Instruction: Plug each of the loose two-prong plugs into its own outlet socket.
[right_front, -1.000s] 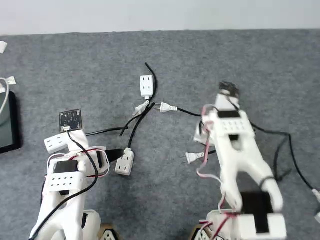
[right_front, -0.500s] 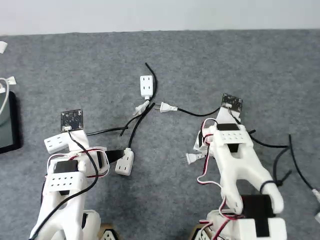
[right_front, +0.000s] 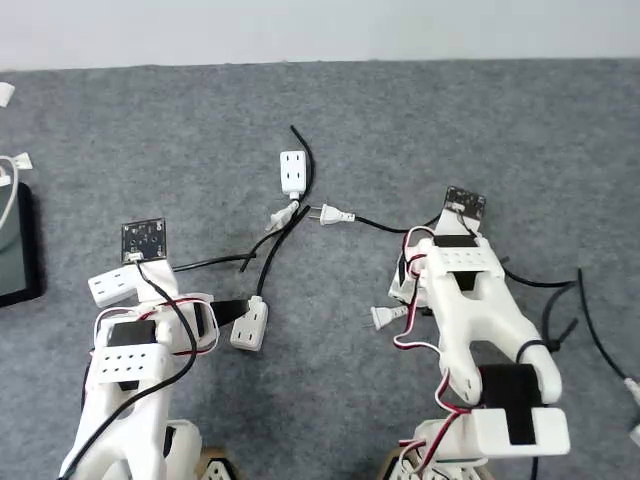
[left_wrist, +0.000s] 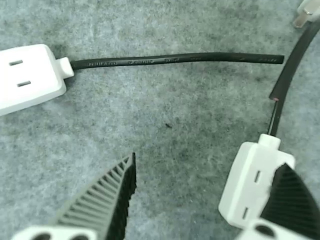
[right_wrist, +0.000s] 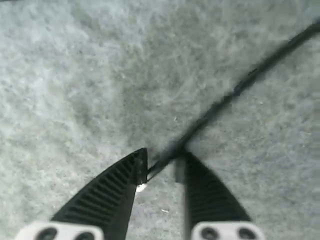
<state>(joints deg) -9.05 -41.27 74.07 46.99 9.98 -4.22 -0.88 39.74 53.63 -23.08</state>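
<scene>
Three white outlet sockets lie on the grey carpet: one far off (right_front: 292, 172), one at the left (right_front: 112, 287), one near the middle (right_front: 250, 325). Two loose white plugs (right_front: 335, 214) (right_front: 282, 216) lie below the far socket. A third plug (right_front: 382, 317) rests beside the right arm (right_front: 465, 290). My left gripper (left_wrist: 207, 167) is open just above the carpet, one finger next to the middle socket (left_wrist: 252, 187); the left socket (left_wrist: 27, 77) lies farther off. My right gripper (right_wrist: 162, 159) sits low on the carpet, closing on a thin black cable (right_wrist: 235, 90).
A dark tablet (right_front: 15, 245) and white cords lie at the left edge. Black cables (right_front: 565, 300) loop over the carpet to the right of the right arm. Small white pieces (right_front: 632, 390) sit at the right edge. Bare carpet stretches along the back.
The right arm has drawn back toward the near edge, and the plug beside it stayed in place. The left arm has not moved.
</scene>
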